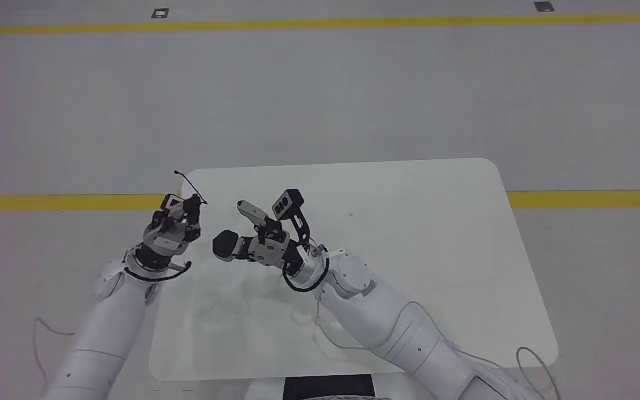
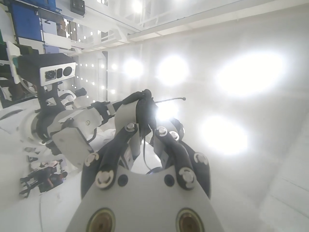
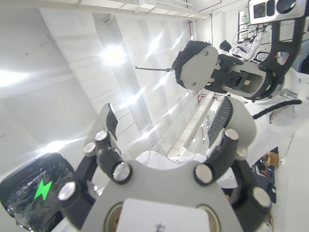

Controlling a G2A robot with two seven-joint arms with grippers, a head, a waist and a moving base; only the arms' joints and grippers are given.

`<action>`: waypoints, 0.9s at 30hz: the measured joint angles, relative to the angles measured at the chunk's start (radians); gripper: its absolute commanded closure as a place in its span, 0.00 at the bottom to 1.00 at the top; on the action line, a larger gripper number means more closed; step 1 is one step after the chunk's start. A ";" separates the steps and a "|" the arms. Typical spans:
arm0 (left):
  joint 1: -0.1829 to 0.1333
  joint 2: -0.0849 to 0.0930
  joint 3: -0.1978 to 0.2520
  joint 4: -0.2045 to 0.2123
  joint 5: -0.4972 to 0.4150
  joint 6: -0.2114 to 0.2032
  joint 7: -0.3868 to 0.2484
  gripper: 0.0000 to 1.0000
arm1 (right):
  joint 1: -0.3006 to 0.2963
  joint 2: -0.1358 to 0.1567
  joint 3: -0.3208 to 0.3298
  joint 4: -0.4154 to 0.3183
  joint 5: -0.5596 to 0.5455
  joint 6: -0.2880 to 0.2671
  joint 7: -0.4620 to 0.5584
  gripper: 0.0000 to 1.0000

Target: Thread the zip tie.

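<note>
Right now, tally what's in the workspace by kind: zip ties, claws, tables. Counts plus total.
zip tie: 1 (black, held clear of the table)
claws: 2 (left claw shut on the zip tie; right claw open and empty)
table: 1 (white)
Total: 4

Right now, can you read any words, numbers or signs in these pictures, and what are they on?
Green lightning-bolt sign, no letters: on the shiny black panel beside the right gripper's base.
Dark mark on the white label at the right wrist: cut off, unreadable.
Small dark square floor marker and another: too small to read.
No words or numbers can be read.
</note>
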 measured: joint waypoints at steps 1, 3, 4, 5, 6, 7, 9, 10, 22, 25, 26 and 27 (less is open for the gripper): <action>0.003 -0.001 0.000 -0.004 -0.004 0.009 0.000 1.00 | 0.000 0.000 0.000 0.000 0.000 0.000 0.000 0.00; 0.007 -0.002 -0.001 -0.009 -0.005 0.022 0.000 1.00 | 0.000 0.000 0.000 0.000 0.000 0.000 0.000 0.00; 0.008 -0.002 -0.001 -0.010 -0.006 0.028 0.000 1.00 | 0.000 0.000 0.000 0.000 0.000 0.000 0.000 0.00; 0.009 -0.003 -0.002 -0.010 -0.007 0.032 0.001 1.00 | 0.000 0.000 0.000 0.000 0.000 0.000 0.000 0.00; 0.010 -0.003 -0.003 -0.010 -0.008 0.036 0.001 1.00 | 0.000 0.000 0.000 0.000 0.000 0.000 0.000 0.00; 0.010 -0.004 -0.005 -0.010 -0.008 0.039 0.001 1.00 | 0.000 0.000 0.000 0.000 0.000 0.000 0.000 0.00; 0.010 -0.004 -0.007 -0.011 -0.007 0.038 0.000 1.00 | 0.000 0.000 0.000 0.000 0.000 0.000 0.000 0.00; 0.010 -0.004 -0.007 -0.011 -0.007 0.038 0.000 1.00 | 0.000 0.000 0.000 0.000 0.000 0.000 0.000 0.00; 0.010 -0.004 -0.007 -0.011 -0.007 0.038 0.000 1.00 | 0.000 0.000 0.000 0.000 0.000 0.000 0.000 0.00; 0.010 -0.004 -0.007 -0.011 -0.007 0.038 0.000 1.00 | 0.000 0.000 0.000 0.000 0.000 0.000 0.000 0.00; 0.010 -0.004 -0.007 -0.011 -0.007 0.038 0.000 1.00 | 0.000 0.000 0.000 0.000 0.000 0.000 0.000 0.00; 0.010 -0.004 -0.007 -0.011 -0.007 0.038 0.000 1.00 | 0.000 0.000 0.000 0.000 0.000 0.000 0.000 0.00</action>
